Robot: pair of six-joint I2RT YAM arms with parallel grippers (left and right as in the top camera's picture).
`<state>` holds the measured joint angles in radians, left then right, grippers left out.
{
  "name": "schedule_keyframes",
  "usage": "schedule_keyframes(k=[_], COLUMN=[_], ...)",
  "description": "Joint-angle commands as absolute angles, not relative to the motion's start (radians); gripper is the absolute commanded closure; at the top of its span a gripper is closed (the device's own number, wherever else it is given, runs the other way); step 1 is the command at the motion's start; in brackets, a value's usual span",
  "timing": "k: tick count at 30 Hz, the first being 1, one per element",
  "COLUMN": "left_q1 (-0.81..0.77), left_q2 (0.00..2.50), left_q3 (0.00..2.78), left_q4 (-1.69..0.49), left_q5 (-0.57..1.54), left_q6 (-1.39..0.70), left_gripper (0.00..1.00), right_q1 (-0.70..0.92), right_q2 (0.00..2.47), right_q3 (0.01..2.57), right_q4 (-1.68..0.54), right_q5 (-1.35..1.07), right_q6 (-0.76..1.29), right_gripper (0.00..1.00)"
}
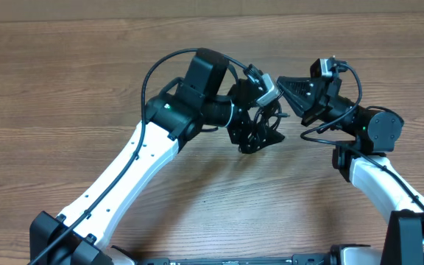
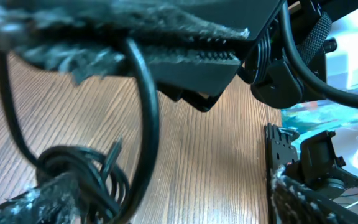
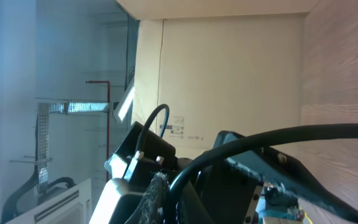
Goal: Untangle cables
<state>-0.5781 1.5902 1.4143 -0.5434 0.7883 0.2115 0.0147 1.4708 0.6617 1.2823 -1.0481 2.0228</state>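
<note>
Hanging in tangled loops at the left end effector (image 1: 257, 132), whose fingers stand apart, the cables (image 2: 73, 171) sit over the worktop (image 1: 65, 81). Just beside them is the right end effector (image 1: 291, 94); it is shut.

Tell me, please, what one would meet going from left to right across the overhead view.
In order: left arm's white link → left arm's black wrist → cables → right gripper → right arm's black joint. The left gripper overlaps the cables, so it is left out.
</note>
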Motion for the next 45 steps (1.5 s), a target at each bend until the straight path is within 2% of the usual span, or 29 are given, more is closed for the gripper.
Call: schedule_keyframes(k=[1, 2, 7, 14, 16, 19, 20, 24, 30, 36, 42, 45], left_q1=[-0.591, -0.592, -0.591, -0.589, -0.588, -0.58, -0.571, -0.533, -0.493, -0.491, -0.491, -0.49], left_q2=[1.59, 1.592, 1.597, 1.595, 1.591, 1.574, 1.561, 1.509, 1.435, 1.406, 1.406, 1.406], left_q3=[1.423, 1.423, 1.423, 1.423, 1.424, 1.424, 1.424, 1.424, 1.424, 1.424, 1.424, 1.424], left_q4=[-0.529, -0.525, -0.526, -0.52, -0.509, -0.484, -0.479, -0.463, -0.426, -0.417, -0.416, -0.468], left_q5=[0.772, 0.771, 0.75, 0.752, 0.754, 0.788, 0.795, 0.796, 0.799, 0.656, 0.613, 0.524], left_q6=[0.225, 0.225, 0.224, 0.168, 0.092, 0.002, -0.02, -0.103, -0.139, -0.228, -0.255, -0.255], left_gripper=[0.13, 0.2, 0.96, 0.96, 0.96, 0.96, 0.96, 0.96, 0.96, 0.96, 0.96, 0.96], right_q1=[0.019, 0.019, 0.019, -0.001, -0.022, -0.062, -0.076, -0.105, -0.107, -0.107, -0.107, -0.107], right_q2=[1.453, 1.453, 1.453, 1.454, 1.454, 1.454, 1.454, 1.454, 1.454, 1.454, 1.454, 1.454], right_q3=[0.67, 0.67, 0.67, 0.67, 0.67, 0.67, 0.67, 0.67, 0.67, 0.669, 0.669, 0.669], right_q4=[1.3, 1.303, 1.306, 1.304, 1.288, 1.194, 1.138, 0.964, 0.746, 0.741, 0.757, 0.752], right_q5=[-1.04, -1.041, -1.041, -1.041, -1.049, -1.095, -1.115, -1.167, -1.2, -1.295, -1.372, -1.379], right_q6=[2.162, 2.162, 2.162, 2.116, 2.027, 1.89, 1.844, 1.705, 1.54, 1.523, 1.362, 1.355], right_gripper=[0.96, 0.96, 0.96, 0.96, 0.89, 0.7, 0.61, 0.53, 0.5, 0.48, 0.48, 0.48])
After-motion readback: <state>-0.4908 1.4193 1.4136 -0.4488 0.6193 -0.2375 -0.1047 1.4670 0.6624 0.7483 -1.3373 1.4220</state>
